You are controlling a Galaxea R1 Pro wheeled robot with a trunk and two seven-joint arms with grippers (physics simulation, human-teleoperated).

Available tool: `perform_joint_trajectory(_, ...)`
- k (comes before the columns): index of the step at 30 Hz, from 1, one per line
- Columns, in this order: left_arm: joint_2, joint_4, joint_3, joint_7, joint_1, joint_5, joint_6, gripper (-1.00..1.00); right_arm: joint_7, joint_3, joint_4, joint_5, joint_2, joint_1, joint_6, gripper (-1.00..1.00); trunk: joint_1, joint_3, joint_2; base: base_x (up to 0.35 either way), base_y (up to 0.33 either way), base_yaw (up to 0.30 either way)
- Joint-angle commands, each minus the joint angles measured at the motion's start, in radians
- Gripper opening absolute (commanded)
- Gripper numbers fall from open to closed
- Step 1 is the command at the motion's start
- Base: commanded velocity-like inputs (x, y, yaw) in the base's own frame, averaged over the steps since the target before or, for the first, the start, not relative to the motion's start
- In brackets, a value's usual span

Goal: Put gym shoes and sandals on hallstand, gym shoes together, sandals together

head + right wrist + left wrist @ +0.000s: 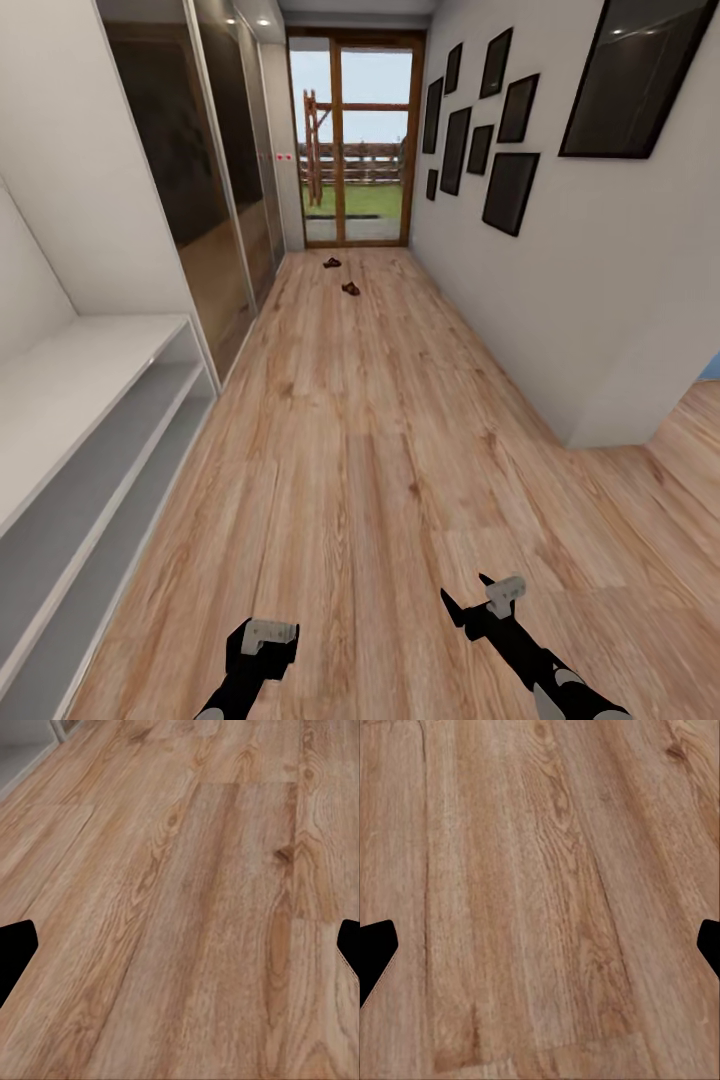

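Observation:
Two small brown sandals lie far down the corridor floor (370, 420) near the glass door, one sandal (331, 263) behind the other sandal (351, 289). The gym shoes are out of view. The hallstand (95, 365), a pale low unit with two open shelf levels, runs along the left wall beside me. My left gripper (264, 645) and right gripper (468, 596) hang low over bare planks at the near end. Both are empty, and in each wrist view the left gripper (540, 945) and right gripper (180, 945) show black fingertips spread wide over wood floor.
Dark glass sliding wardrobe doors (215, 180) line the left wall past the unit. Black picture frames (510, 190) hang on the right wall, whose corner (585, 440) opens to a side passage. A glass door (357, 140) closes the far end.

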Motion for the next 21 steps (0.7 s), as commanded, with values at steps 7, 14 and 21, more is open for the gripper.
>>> perform_joint_trajectory(7,0.0,0.0,0.0,0.0,0.0,-0.001,0.0,1.0,0.0,0.0,0.0,0.0,0.0,0.0,0.0,1.0,0.0,0.0,0.0,0.337,0.0,0.0)
perform_joint_trajectory(14,0.0,0.0,0.0,0.0,0.0,-0.001,0.0,1.0,0.0,0.0,0.0,0.0,0.0,0.0,0.0,1.0,0.0,0.0,0.0,0.337,0.0,0.0)
perform_joint_trajectory(21,0.0,0.0,0.0,0.0,0.0,-0.001,0.0,1.0,0.0,0.0,0.0,0.0,0.0,0.0,0.0,1.0,0.0,0.0,0.0,0.337,0.0,0.0)
